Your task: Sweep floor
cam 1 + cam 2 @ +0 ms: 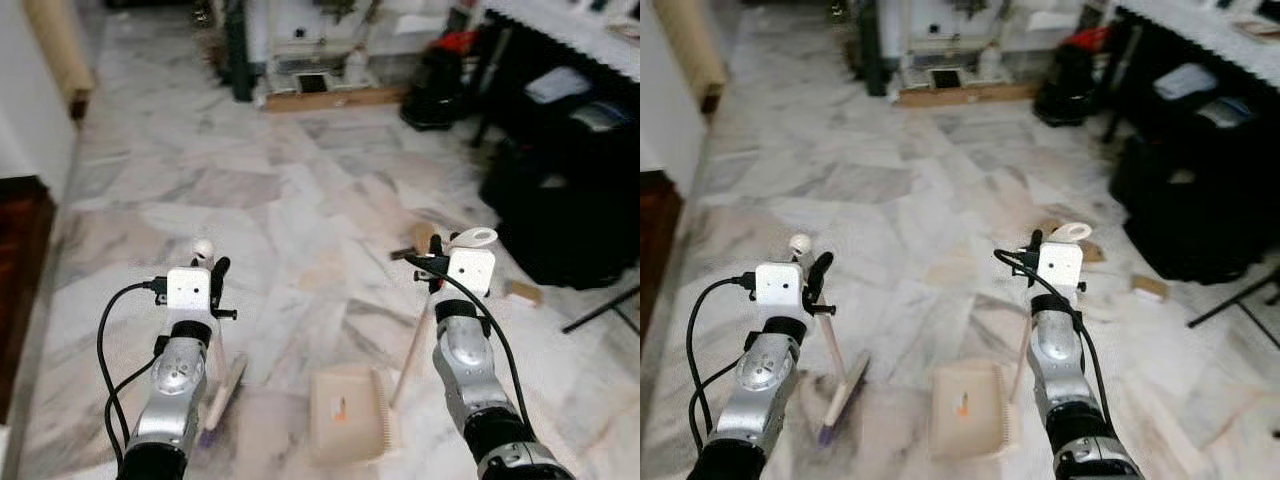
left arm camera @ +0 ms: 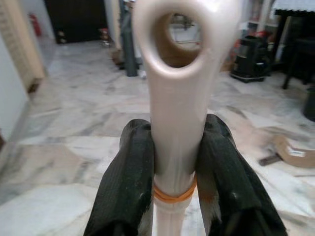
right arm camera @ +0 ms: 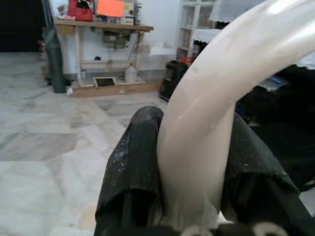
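Note:
My left gripper [image 1: 216,280] is shut on the pale handle of a small broom [image 1: 203,248]; its brush head [image 1: 226,388] rests on the marble floor just below. In the left wrist view the fingers [image 2: 129,177] clamp the handle below its hanging hole. My right gripper [image 1: 434,266] is shut on the long white handle [image 1: 474,237] of a beige dustpan [image 1: 345,410], which lies on the floor between my arms. Brown cardboard scraps [image 1: 424,238] lie on the floor ahead of the right gripper, and one more scrap [image 1: 523,292] lies to its right.
Black bags and dark furniture [image 1: 570,200] crowd the right side, with a thin black stand leg [image 1: 600,310] on the floor. A workbench with a wooden base [image 1: 325,97] and a black bin [image 1: 435,90] stand at the back. A white wall [image 1: 25,110] runs along the left.

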You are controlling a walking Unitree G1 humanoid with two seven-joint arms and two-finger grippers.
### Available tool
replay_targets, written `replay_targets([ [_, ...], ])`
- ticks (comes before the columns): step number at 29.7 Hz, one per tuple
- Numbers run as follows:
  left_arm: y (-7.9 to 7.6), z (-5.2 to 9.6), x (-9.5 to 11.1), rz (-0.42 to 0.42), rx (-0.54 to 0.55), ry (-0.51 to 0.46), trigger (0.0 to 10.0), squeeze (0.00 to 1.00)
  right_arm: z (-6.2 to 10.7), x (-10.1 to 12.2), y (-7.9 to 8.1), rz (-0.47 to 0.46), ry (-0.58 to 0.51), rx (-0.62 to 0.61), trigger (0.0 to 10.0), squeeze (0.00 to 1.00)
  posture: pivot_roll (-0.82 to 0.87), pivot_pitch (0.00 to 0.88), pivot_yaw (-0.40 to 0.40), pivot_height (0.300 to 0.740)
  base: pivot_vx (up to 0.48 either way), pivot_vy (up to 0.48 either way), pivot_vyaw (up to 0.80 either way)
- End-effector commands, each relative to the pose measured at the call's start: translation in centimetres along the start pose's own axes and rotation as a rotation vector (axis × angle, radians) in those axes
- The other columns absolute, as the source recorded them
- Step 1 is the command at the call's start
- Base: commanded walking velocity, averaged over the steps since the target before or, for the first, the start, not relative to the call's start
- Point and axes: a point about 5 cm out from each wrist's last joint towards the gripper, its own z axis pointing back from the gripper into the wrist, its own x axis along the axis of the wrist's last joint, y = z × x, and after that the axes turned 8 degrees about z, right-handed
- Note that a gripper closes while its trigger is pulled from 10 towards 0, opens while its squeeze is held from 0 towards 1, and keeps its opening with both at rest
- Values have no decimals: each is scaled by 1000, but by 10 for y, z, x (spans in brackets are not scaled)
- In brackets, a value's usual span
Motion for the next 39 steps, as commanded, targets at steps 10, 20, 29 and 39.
replay_targets([
  [10,-5,-5,10,4,-25,-46,10000,0,-5,12,-1,-16,-54,-16,10000,0,24,38,-40,740,0,0,-473],
  [20,-4,-6,10,1,-15,-42,10000,0,-6,13,-1,-21,-55,-15,10000,0,20,44,-39,740,0,0,0],
  [29,-3,-6,11,0,-10,-43,10000,0,-5,12,0,-22,-54,-6,10000,0,21,46,-38,740,233,0,0],
  [39,-3,-5,11,4,-13,-46,10000,0,-5,13,0,-27,-58,-13,10000,0,22,38,-37,740,320,0,0],
])
